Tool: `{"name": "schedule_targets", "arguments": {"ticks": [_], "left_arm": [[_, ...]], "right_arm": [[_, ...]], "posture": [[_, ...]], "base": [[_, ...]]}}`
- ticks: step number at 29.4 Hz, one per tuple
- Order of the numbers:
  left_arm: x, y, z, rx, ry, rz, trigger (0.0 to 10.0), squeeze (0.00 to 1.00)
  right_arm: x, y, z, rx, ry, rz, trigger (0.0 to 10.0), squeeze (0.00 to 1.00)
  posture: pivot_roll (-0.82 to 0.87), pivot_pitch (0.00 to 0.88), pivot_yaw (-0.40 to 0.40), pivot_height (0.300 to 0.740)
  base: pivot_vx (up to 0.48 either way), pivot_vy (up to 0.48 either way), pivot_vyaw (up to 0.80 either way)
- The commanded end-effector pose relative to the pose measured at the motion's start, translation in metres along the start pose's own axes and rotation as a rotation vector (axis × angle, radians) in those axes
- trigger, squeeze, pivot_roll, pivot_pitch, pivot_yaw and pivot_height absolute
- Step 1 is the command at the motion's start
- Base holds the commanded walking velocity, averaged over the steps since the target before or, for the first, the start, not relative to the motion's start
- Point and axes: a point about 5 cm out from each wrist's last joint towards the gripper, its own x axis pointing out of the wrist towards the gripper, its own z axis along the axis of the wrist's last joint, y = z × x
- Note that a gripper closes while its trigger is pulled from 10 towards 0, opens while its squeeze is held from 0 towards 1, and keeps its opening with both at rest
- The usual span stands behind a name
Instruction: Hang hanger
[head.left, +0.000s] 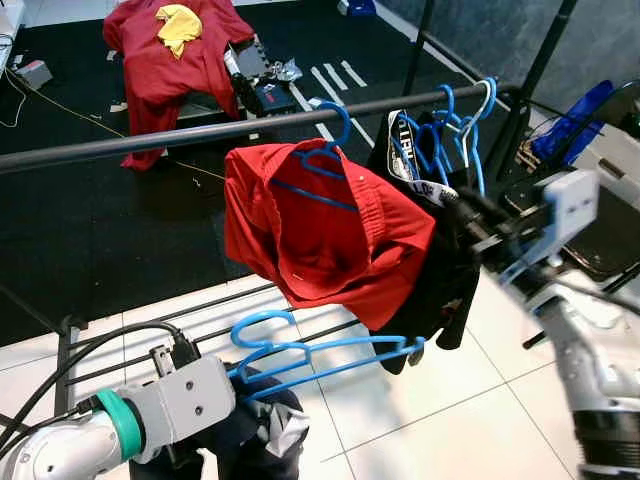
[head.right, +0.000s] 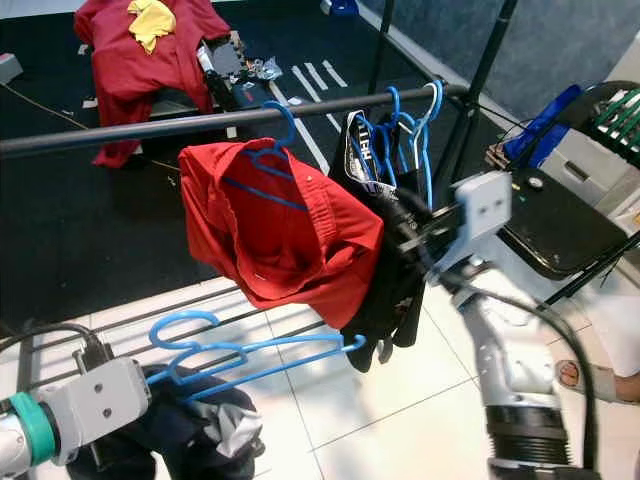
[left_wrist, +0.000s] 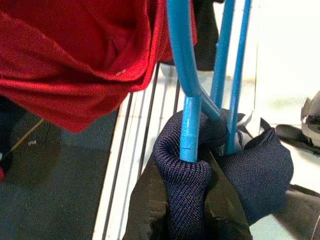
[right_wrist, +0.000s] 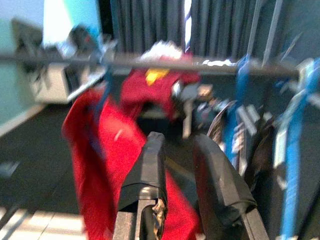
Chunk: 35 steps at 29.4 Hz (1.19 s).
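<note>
A dark clothes rail (head.left: 200, 133) crosses the scene, seen from above by a two-armed robot standing at it; below the rail's middle, over a pale tiled floor (head.left: 420, 400), the left gripper (head.left: 235, 385) holds a blue plastic hanger (head.left: 320, 352) that carries a dark navy garment (head.left: 265, 425); the hanger lies nearly flat, its hook toward the robot's left arm and its far shoulder end reaching toward the rail's right end, well below the rail itself.

In the left wrist view the hanger's stem and bars rise out of bunched navy cloth, so the fingers themselves are hidden; whether they pinch plastic or cloth, and how wide they stand, cannot be told, though the hanger is plainly carried.

How it should handle, as a judgement: the hanger looks light, thin and somewhat springy, smooth enough to twist in a grip; the cloth is soft, limp and adds swinging weight below; the best hold is at the neck just under the hook, leaving the hook free to go over the rail.

Already on the rail hang a pair of red shorts (head.left: 320, 235) on its own blue hanger at the middle, and a black garment (head.left: 440, 280) with several empty blue hangers (head.left: 455, 135) near the right end.

The left arm is low and bent, its wrist level; the right arm reaches up and forward, with the right gripper (head.right: 405, 232) near the black garment; its two padded fingers (right_wrist: 150, 170) stand slightly parted and empty.
</note>
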Motion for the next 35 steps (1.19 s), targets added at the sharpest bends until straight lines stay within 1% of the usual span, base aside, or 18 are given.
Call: {"name": "schedule_targets", "arguments": {"ticks": [1, 4, 5, 6, 7, 9, 10, 11, 12, 13, 15, 17, 20, 25, 29, 32, 34, 35], "left_arm": [[0.002, -0.003, 0.002, -0.060, 0.008, -0.001, 10.0, 0.00], [0.016, -0.003, 0.013, -0.335, 0.006, 0.079, 10.0, 0.00], [0.016, -0.003, 0.013, -0.335, 0.006, 0.079, 10.0, 0.00], [0.019, -0.002, 0.016, -0.388, 0.003, 0.102, 10.0, 0.00], [0.019, -0.002, 0.016, -0.388, 0.003, 0.102, 10.0, 0.00], [0.024, -0.001, 0.019, -0.471, 0.006, 0.154, 10.0, 0.00], [0.024, -0.001, 0.019, -0.471, 0.006, 0.154, 10.0, 0.00], [0.028, 0.006, 0.028, -0.627, -0.056, 0.219, 10.0, 0.00], [0.029, 0.009, 0.033, -0.685, -0.090, 0.235, 10.0, 0.00], [0.029, 0.009, 0.033, -0.685, -0.090, 0.235, 10.0, 0.00], [0.029, 0.014, 0.042, -0.750, -0.162, 0.258, 10.0, 0.00], [0.029, 0.014, 0.042, -0.750, -0.162, 0.258, 10.0, 0.00], [0.030, 0.027, 0.059, -0.738, -0.243, 0.321, 10.0, 0.00], [0.030, 0.030, 0.063, -0.735, -0.259, 0.339, 10.0, 0.00], [0.026, 0.024, 0.083, -0.597, -0.320, 0.231, 10.0, 0.00], [0.024, 0.024, 0.085, -0.583, -0.329, 0.213, 10.0, 0.00], [0.021, 0.023, 0.089, -0.570, -0.345, 0.172, 10.0, 0.00], [0.021, 0.023, 0.089, -0.570, -0.345, 0.172, 10.0, 0.00]], "right_arm": [[0.000, 0.005, 0.008, 0.016, -0.025, 0.032, 10.0, 0.00], [-0.005, 0.070, 0.004, 0.055, 0.036, 0.402, 10.0, 0.00], [-0.005, 0.070, 0.004, 0.055, 0.036, 0.402, 10.0, 0.00], [-0.009, 0.085, 0.000, 0.071, 0.059, 0.477, 10.0, 0.00], [-0.009, 0.085, 0.000, 0.071, 0.059, 0.477, 10.0, 0.00], [-0.017, 0.105, -0.012, 0.094, 0.118, 0.571, 10.0, 0.00], [-0.017, 0.105, -0.012, 0.094, 0.118, 0.571, 10.0, 0.00], [-0.029, 0.122, -0.046, 0.035, 0.253, 0.616, 10.0, 0.00], [-0.034, 0.127, -0.059, 0.003, 0.303, 0.623, 10.0, 0.00], [-0.034, 0.127, -0.059, 0.003, 0.303, 0.623, 10.0, 0.00], [-0.040, 0.128, -0.081, -0.054, 0.371, 0.590, 10.0, 0.00], [-0.040, 0.128, -0.081, -0.054, 0.371, 0.590, 10.0, 0.00], [-0.045, 0.132, -0.105, -0.082, 0.422, 0.515, 10.0, 0.00], [-0.046, 0.134, -0.109, -0.092, 0.429, 0.501, 10.0, 0.00], [-0.038, 0.136, -0.123, -0.236, 0.422, 0.393, 10.0, 0.00], [-0.036, 0.137, -0.122, -0.249, 0.411, 0.404, 10.0, 0.00], [-0.028, 0.138, -0.119, -0.339, 0.352, 0.395, 10.0, 0.00], [-0.028, 0.138, -0.119, -0.339, 0.352, 0.395, 10.0, 0.00]], "posture": [[-0.02, 0.134, 0.061, 0.740], [-0.03, 0.132, 0.065, 0.740], [-0.03, 0.132, 0.065, 0.740], [-0.03, 0.132, 0.065, 0.740], [-0.03, 0.132, 0.065, 0.740], [-0.03, 0.130, 0.064, 0.740], [-0.03, 0.130, 0.064, 0.740], [-0.03, 0.128, 0.059, 0.740], [-0.03, 0.128, 0.059, 0.740], [-0.03, 0.128, 0.059, 0.740], [-0.02, 0.129, 0.057, 0.740], [-0.02, 0.129, 0.057, 0.740], [-0.01, 0.128, 0.055, 0.740], [-0.01, 0.128, 0.055, 0.740], [-0.02, 0.125, 0.063, 0.740], [-0.02, 0.126, 0.064, 0.740], [-0.02, 0.126, 0.064, 0.740], [-0.02, 0.126, 0.064, 0.740]], "base": [[0.000, 0.000, 0.00], [0.000, 0.000, 0.00], [0.000, 0.000, 0.00], [0.000, 0.000, 0.00], [0.000, 0.000, 0.00], [0.000, 0.000, 0.00], [0.000, 0.000, 0.00], [0.000, 0.000, 0.00], [0.000, 0.000, 0.00], [0.000, 0.000, 0.00], [0.000, 0.000, 0.00], [0.000, 0.000, 0.00], [0.000, 0.000, 0.00], [0.000, 0.000, 0.00], [0.000, 0.000, 0.00], [0.000, 0.000, 0.00], [0.000, 0.000, 0.00], [0.000, 0.000, 0.00]]}}
